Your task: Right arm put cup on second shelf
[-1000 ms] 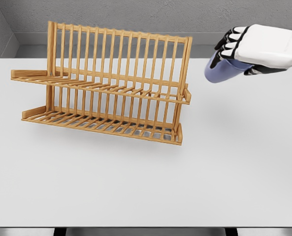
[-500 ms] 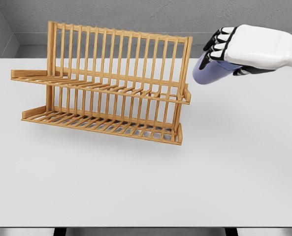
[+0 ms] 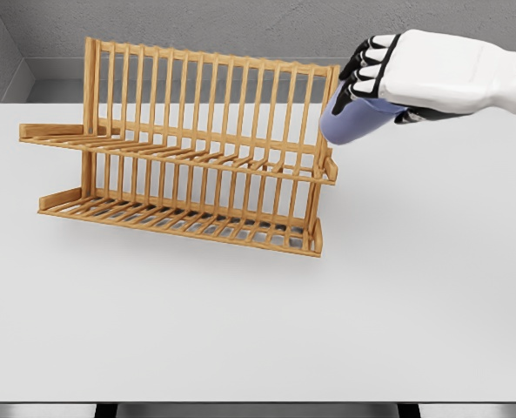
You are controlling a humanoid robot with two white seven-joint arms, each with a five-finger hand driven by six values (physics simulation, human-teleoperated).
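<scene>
A lavender-blue cup (image 3: 349, 121) hangs tilted in the air, its lower end pointing down-left, just right of the top right post of the wooden rack. My right hand (image 3: 388, 78) comes in from the right edge and is shut on the cup, black fingertips (image 3: 362, 68) curled over its top. The wooden dish rack (image 3: 188, 148) stands on the white table with two slatted shelves: an upper shelf (image 3: 179, 152) and a lower shelf (image 3: 179, 222), both bare. The cup's lower end is level with the rack's right post, above the upper shelf's right end. The left arm is out of sight.
The white table (image 3: 258, 322) stretches wide in front of and to the right of the rack. A grey wall and ledge run along the back.
My right hand has carried the cup leftward and slightly up, from well right of the rack to right beside its top right post.
</scene>
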